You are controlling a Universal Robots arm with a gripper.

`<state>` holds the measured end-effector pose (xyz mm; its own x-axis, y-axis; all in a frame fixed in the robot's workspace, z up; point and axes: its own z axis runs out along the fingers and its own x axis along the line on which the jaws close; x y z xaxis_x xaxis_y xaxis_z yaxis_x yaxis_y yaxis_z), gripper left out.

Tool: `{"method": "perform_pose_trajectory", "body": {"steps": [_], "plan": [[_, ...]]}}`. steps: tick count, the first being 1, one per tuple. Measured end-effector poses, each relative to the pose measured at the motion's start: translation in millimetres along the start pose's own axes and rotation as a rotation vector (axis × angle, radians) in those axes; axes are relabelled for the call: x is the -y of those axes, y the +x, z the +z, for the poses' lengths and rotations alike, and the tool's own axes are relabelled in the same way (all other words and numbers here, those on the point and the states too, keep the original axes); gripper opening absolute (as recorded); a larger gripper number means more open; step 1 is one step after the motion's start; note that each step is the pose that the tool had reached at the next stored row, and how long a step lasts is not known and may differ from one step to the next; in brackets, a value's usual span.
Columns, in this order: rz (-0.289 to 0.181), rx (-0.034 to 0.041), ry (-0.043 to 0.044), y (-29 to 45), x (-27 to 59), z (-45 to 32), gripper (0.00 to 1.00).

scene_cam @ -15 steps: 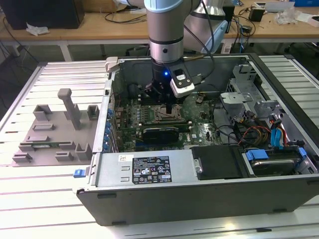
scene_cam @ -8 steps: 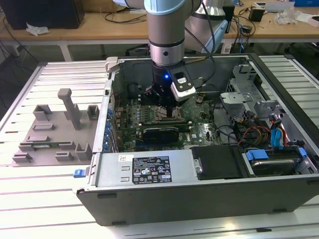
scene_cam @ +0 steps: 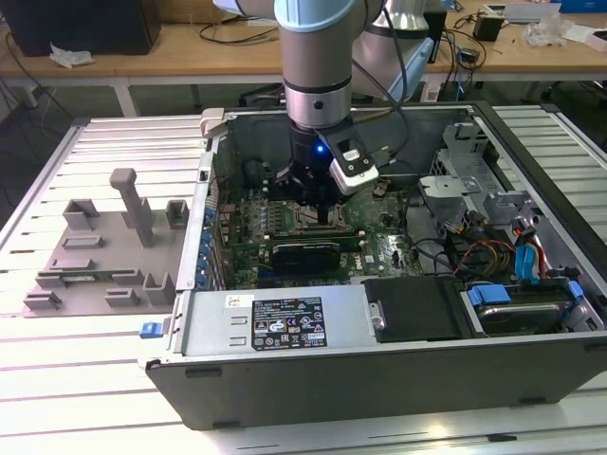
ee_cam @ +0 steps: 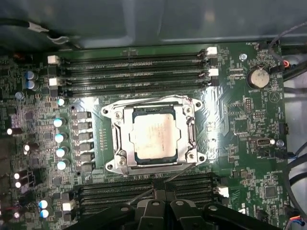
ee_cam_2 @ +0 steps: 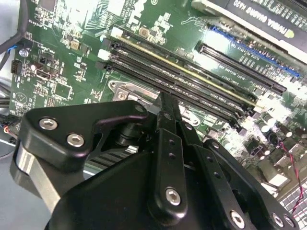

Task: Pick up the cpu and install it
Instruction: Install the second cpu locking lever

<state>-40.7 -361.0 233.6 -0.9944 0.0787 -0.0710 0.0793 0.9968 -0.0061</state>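
In the first wrist view the cpu (ee_cam: 153,136), a small square chip with a silvery top plate, lies flat inside the metal-framed socket (ee_cam: 117,139) on the green motherboard (ee_cam: 240,120). My gripper (ee_cam: 156,191) hovers just off the socket's edge, over the nearer memory slots, its black fingers drawn together and holding nothing. The second wrist view has the gripper (ee_cam_2: 165,103) pointing down at the socket's corner. In the exterior view the gripper (scene_cam: 318,210) hangs low inside the open computer case (scene_cam: 285,370), over the socket.
Memory slots (ee_cam: 134,72) run along both sides of the socket. A long black card (scene_cam: 303,254) lies just in front of the gripper. A grey tray (scene_cam: 95,256) with upright holders sits at the exterior view's left, outside the case. Drive cages and cables (scene_cam: 503,246) crowd the right.
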Motion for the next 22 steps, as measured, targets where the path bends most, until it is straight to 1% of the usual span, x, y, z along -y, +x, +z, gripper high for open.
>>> {"method": "perform_pose_trajectory", "body": {"steps": [1,6,12,13,14,15,16,17,22], "plan": [[0.000,0.0001,-0.0002,0.5,0.3,0.4,0.11],[0.000,0.0001,0.0001,9.3,2.1,2.1,0.11],[0.000,0.0006,-0.0002,10.4,2.4,2.4,0.11],[0.000,0.0020,-0.0004,11.8,2.6,2.4,0.11],[0.000,0.0054,-0.0006,15.0,2.9,2.6,0.11],[0.000,0.0094,-0.0011,19.8,3.3,3.2,0.11],[0.000,0.0111,-0.0012,23.3,3.6,4.6,0.11],[0.000,0.0112,-0.0011,24.2,3.7,5.8,0.11],[0.000,0.0111,-0.0010,24.3,3.7,6.0,0.11]]}}
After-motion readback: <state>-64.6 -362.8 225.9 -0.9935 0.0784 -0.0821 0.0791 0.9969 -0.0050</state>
